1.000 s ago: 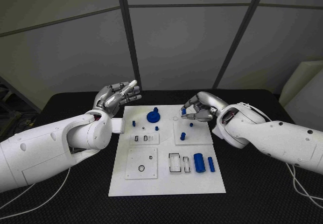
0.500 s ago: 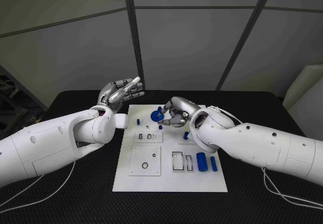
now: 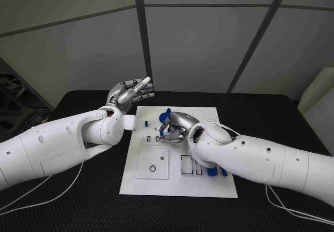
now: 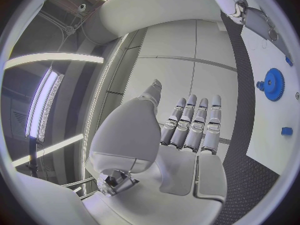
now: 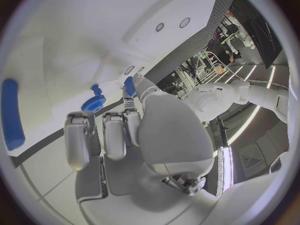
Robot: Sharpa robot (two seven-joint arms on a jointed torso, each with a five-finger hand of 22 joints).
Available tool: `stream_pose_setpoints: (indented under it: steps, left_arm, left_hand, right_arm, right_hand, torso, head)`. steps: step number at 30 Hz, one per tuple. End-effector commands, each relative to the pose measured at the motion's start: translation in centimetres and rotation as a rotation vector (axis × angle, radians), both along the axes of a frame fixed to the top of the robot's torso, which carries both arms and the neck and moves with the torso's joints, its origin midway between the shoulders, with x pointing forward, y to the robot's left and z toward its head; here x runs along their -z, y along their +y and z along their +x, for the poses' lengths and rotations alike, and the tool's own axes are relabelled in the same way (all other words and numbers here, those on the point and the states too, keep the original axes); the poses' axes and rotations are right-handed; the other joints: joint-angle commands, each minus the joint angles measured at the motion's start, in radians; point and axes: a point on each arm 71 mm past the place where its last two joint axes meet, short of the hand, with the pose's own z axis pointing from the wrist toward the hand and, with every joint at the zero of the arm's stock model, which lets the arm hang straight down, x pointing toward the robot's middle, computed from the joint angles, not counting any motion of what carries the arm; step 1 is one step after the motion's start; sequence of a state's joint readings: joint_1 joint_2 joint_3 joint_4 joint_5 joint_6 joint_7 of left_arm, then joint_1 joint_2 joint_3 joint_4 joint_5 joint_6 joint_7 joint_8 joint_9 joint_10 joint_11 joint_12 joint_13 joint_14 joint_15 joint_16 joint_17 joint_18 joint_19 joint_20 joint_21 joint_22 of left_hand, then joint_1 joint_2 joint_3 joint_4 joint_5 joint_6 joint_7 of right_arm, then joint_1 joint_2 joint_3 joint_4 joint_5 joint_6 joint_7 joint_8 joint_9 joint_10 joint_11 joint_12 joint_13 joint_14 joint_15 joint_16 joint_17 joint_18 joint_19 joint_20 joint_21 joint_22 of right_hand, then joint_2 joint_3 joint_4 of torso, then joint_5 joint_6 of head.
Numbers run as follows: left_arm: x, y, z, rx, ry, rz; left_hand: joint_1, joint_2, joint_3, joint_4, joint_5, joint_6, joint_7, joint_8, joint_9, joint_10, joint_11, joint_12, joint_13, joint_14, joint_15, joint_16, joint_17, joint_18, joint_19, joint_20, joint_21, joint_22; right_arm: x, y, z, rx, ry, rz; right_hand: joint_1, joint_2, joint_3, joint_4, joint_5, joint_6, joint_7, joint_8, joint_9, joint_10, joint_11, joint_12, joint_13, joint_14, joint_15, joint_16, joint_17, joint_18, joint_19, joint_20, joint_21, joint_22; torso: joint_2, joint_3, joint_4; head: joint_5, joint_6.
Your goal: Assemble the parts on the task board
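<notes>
Head view: right hand (image 3: 177, 129) is pinching a small blue peg (image 3: 163, 131) over the white board (image 3: 177, 186), seemingly lining it up for insertion, calling for careful lowering; left hand (image 3: 129, 93) is hovering open, empty.

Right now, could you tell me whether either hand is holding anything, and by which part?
The right hand pinches a small blue part at its fingertips; by which part cannot be told. The left hand holds nothing.

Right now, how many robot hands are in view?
2. The left hand is raised, holding nothing, near the board's far left corner; the right hand is low over the board, pinching a small blue part.
</notes>
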State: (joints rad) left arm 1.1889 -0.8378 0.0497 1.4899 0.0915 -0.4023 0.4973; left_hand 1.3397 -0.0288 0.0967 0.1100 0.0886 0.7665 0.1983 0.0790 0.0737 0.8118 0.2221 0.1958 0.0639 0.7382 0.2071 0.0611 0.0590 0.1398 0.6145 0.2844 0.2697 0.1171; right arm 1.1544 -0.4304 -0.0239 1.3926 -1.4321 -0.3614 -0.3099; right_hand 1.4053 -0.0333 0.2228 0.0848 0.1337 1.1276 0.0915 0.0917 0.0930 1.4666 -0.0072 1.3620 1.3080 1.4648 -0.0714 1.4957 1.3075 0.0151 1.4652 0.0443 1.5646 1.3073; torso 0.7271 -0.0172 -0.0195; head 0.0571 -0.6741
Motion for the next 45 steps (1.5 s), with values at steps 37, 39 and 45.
stream_pose_setpoints:
  steps: [37,39,45]
  left_arm:
    - [-0.1,-0.1,0.0,0.016,-0.006,0.0]
    - [-0.2,-0.1,0.0,0.015,-0.006,0.0]
    - [-0.2,0.0,0.0,0.012,-0.007,0.001]
  left_hand:
    - [-0.001,0.013,0.003,-0.009,0.0,0.005,0.064,-0.003,-0.001,0.0,0.002,-0.004,0.0,0.002,-0.002,-0.003,0.0,0.014,0.003,0.001,0.005,-0.001]
    - [-0.001,0.013,0.003,-0.009,0.0,0.005,0.064,-0.003,-0.001,0.0,0.002,-0.004,0.0,0.002,-0.002,-0.003,0.0,0.014,0.003,0.001,0.005,-0.001]
    - [-0.001,0.013,0.003,-0.009,0.0,0.005,0.064,-0.003,-0.001,0.0,0.002,-0.004,0.0,0.002,-0.002,-0.003,0.0,0.014,0.003,0.001,0.005,-0.001]
  right_arm:
    - [1.4,0.4,-0.1,-0.033,-0.017,-0.133]
    - [1.5,0.3,-0.1,-0.035,-0.011,-0.14]
    - [1.6,0.3,-0.2,-0.037,0.002,-0.15]
  right_hand:
    - [-0.024,-0.008,-0.01,-0.013,0.011,0.001,-0.011,-0.013,0.034,0.002,0.007,-0.006,0.094,0.067,0.002,-0.008,0.086,-0.012,0.098,-0.002,-0.001,0.25]
    - [-0.028,-0.011,-0.012,-0.014,0.01,-0.002,-0.01,-0.017,0.034,0.001,0.008,-0.008,0.094,0.067,0.003,-0.009,0.086,-0.012,0.097,-0.002,-0.002,0.249]
    - [-0.041,-0.019,-0.018,-0.013,0.007,-0.011,-0.005,-0.025,0.034,0.0,0.013,-0.01,0.092,0.067,0.006,-0.01,0.084,-0.011,0.096,0.001,-0.003,0.247]
  torso:
    - [0.0,0.0005,-0.0001]
    - [0.0,0.0005,-0.0002]
    - [0.0,0.001,-0.0005]
  head:
    - [0.009,-0.024]
    - [0.008,-0.025]
    - [0.009,-0.025]
